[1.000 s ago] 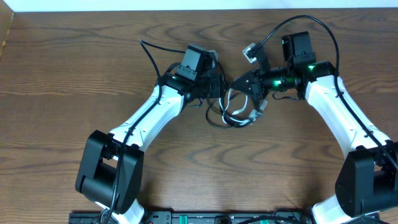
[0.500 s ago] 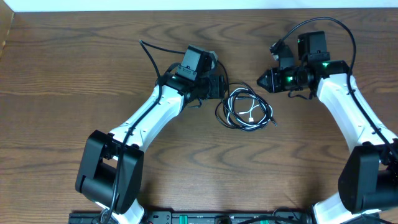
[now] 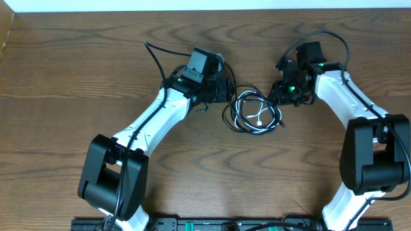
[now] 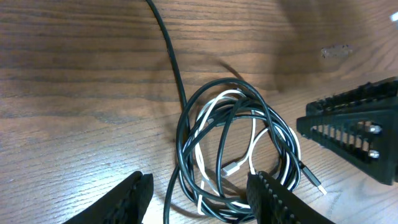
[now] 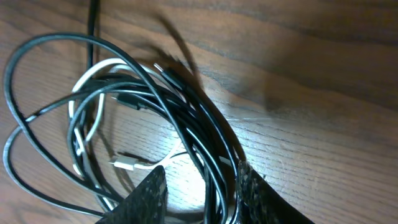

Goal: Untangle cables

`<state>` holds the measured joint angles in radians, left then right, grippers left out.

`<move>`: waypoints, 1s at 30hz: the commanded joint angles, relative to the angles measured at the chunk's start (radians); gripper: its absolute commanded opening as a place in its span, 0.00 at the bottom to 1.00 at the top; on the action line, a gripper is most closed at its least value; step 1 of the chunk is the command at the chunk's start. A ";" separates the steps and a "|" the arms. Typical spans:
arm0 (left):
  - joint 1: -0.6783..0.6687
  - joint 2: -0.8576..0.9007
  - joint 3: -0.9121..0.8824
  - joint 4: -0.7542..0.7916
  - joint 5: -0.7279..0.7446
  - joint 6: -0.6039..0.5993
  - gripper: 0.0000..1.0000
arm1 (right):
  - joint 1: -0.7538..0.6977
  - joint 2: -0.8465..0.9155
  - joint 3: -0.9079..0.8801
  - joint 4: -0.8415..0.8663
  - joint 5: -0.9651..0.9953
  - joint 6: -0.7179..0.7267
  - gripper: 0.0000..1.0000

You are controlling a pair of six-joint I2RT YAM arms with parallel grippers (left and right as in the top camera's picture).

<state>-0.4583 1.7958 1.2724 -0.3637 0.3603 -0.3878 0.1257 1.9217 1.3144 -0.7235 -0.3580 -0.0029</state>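
Nearest you, the bench (image 3: 64, 160) carries one tangled coil, lying flat, between the two arms.

Black cable (image 3: 226, 117) makes the outer loops, several turns stacked. White cable (image 4: 252, 143) runs inside them, woven through the black turns. The white plug (image 4: 233, 167) lies inside the ring on bare wood. The black plug (image 4: 311, 180), metal tip showing, pokes out on the coil's right side, towards your right arm.

Just past the coil's middle, the end effectors flank it from either side.

Left end effector (image 3: 229, 91): fingers spread wide and pinching nothing. In its wrist view the coil's near edge sits in the gap, and you can't tell whether either finger touches it.

Right end effector (image 3: 277, 95): fingers apart, tips down at the coil's right edge. In its wrist view a bundle of black strands runs through the gap. The gap looks wider than the bundle, so that's no pinch. Whether the strands brush a finger, I can't tell.

Farther out, one black strand leaves the coil and runs off across the bench, out of the top of the left wrist view.
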 commanded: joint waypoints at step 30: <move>0.002 0.011 -0.006 -0.012 0.026 0.009 0.54 | 0.053 -0.034 0.035 -0.009 -0.193 -0.150 0.01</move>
<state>-0.4583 1.7958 1.2724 -0.3782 0.3683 -0.3878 0.1841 1.9862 1.3167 -0.7349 -0.3061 -0.0868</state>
